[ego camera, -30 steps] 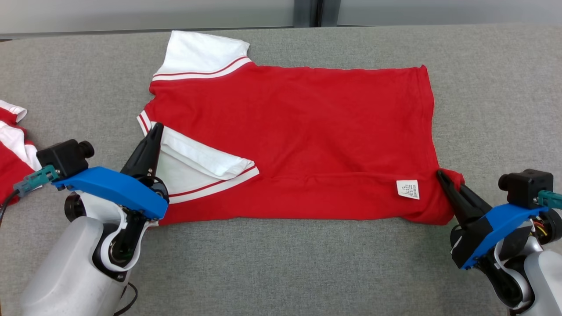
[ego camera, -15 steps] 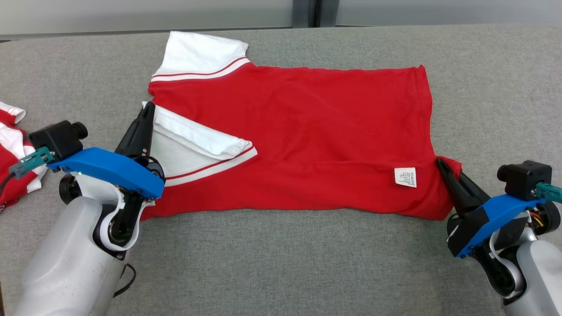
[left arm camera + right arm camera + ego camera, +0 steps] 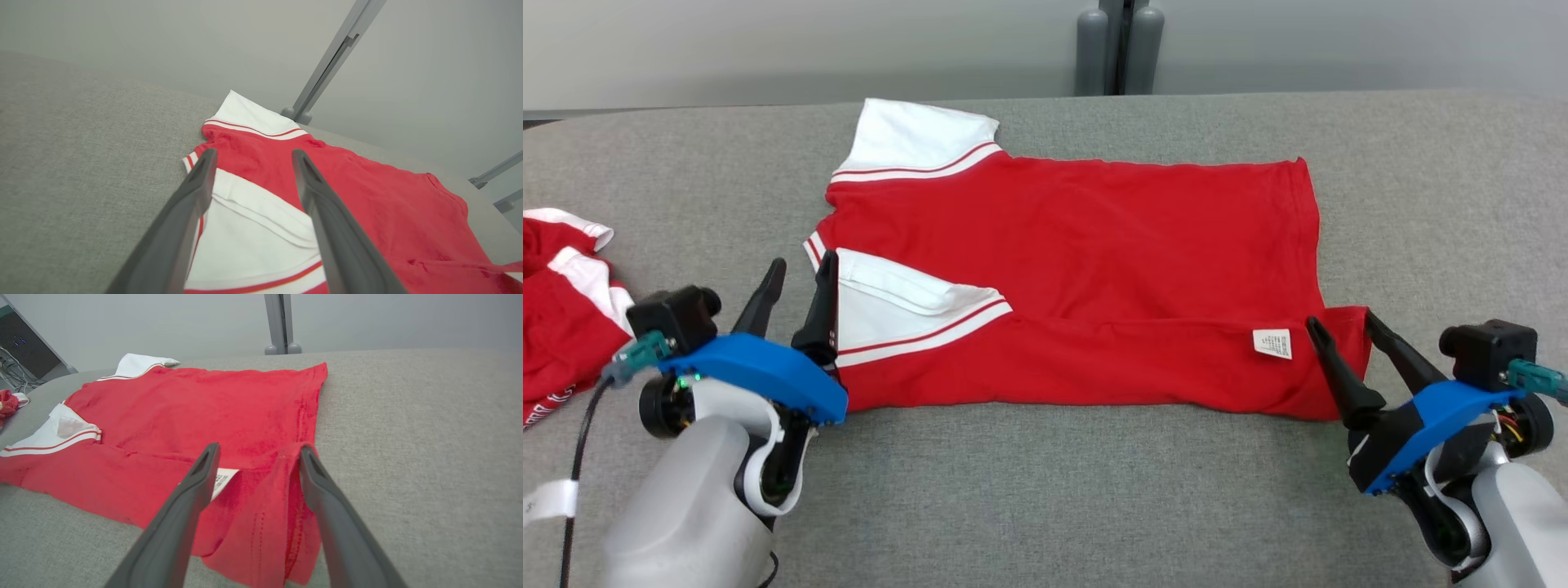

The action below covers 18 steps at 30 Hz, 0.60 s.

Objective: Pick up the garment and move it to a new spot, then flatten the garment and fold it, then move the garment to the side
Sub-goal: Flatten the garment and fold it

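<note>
The left claw (image 3: 803, 260) and right claw (image 3: 1340, 318) have opened — releasing the garment (image 3: 1094, 245).

A second red garment (image 3: 556, 343) runs off the left edge; text on the label (image 3: 1272, 343) is illegible.

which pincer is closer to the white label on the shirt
Right. The right pincer stands just beside the white label; the left pincer is across the shirt, by its sleeve.

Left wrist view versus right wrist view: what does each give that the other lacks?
Left wrist: the left gripper, open above the sleeve end. Right wrist: the right gripper, open over the hem corner, the white label, and another red garment far off. Shared: the red shirt with both white sleeves on the grey surface, plus the grey post.
</note>
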Available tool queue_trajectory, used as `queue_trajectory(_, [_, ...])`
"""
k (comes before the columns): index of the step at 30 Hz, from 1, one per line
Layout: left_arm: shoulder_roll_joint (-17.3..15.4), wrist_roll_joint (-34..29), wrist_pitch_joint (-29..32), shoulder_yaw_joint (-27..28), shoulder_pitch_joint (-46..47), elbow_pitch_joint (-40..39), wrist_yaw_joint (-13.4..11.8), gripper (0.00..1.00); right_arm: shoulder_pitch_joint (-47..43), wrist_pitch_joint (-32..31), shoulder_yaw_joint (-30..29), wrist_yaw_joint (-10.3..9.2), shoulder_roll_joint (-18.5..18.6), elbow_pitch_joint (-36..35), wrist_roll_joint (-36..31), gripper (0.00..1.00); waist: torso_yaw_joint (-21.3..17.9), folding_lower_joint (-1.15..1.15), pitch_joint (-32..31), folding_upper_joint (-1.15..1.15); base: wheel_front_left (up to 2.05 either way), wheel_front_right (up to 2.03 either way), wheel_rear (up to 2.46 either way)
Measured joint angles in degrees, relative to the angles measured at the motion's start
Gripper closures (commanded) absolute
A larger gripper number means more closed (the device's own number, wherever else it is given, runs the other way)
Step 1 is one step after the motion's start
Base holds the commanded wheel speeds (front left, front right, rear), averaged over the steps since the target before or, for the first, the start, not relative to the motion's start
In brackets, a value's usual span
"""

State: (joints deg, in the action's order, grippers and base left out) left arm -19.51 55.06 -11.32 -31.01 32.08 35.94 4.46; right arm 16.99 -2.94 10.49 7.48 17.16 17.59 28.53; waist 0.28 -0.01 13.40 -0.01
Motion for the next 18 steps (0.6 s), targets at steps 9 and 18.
queue_trajectory(9, [0.4,-5.5,-3.4,-0.1,-10.0,-1.7,-6.6,0.0,-7.0,-3.5,-8.9,0.01,-0.9,-4.1,-5.7,0.0,2.1,0.0,-2.8,0.0,0.0,0.0,0.0])
queue_trajectory(18, [0.4,-9.9,-3.6,-1.2,-13.2,-3.0,-11.2,0.0,-13.4,-7.5,-16.7,0.01,-10.9,-11.0,-13.9,0.0,2.1,0.0,-2.4,0.0,0.0,0.0,0.0])
